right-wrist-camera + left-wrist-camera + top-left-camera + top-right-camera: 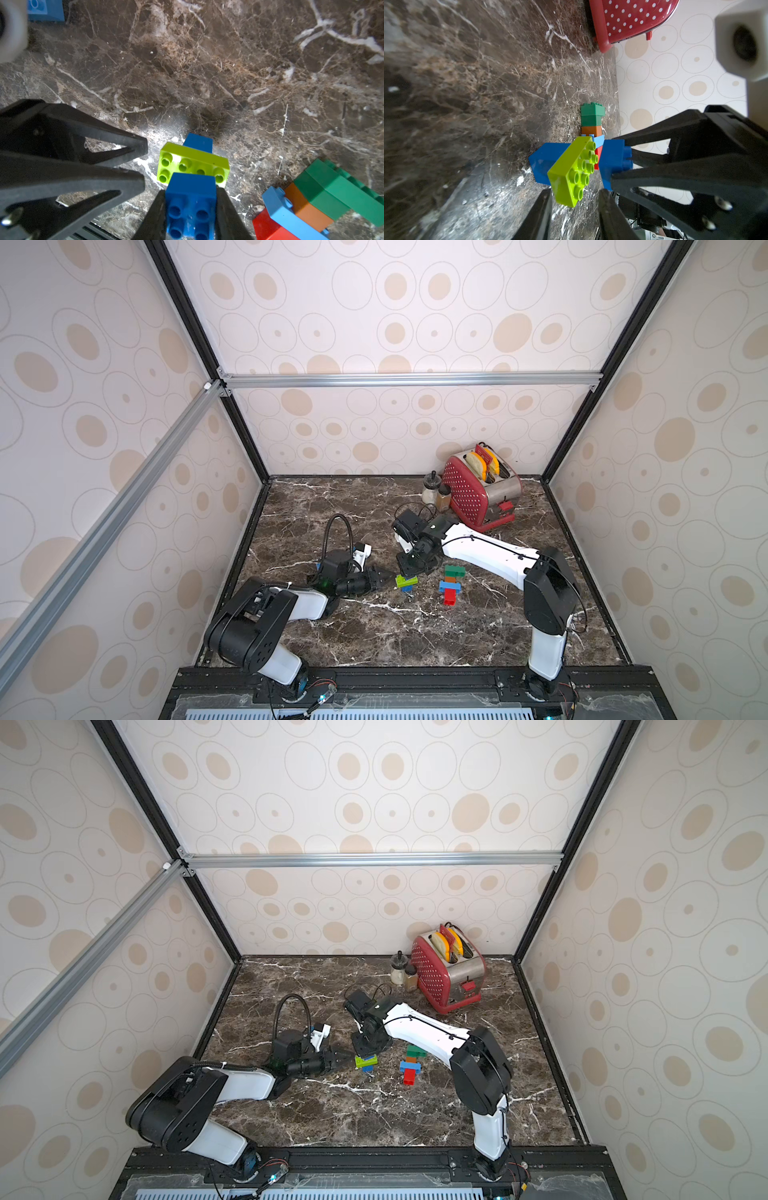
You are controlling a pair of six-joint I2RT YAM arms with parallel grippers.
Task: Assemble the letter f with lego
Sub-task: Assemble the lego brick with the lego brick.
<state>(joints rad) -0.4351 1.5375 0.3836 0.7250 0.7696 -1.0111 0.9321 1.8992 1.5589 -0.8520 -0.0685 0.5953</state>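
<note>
Pressing on looks like the step in hand: the right pincer point(191, 193) is clamped on a blue square brick point(191, 209), held just over the studs of the lime brick point(193, 162) and seemingly not yet seated. The lime brick lies crosswise on a lower blue brick point(198, 142) on the surface point(374, 635). The left pincer point(144, 163), at 9 o'clock of that stack, stands narrowly parted, gripping nothing, its tips just beside the lime brick's end; contact I cannot tell. An off-centre push could tip the overhanging lime brick or skid the stack, and the left tips could nudge it askew. The other piece point(307, 209), dark green, orange, light blue and red, lies near at 3 o'clock and could be knocked
</note>
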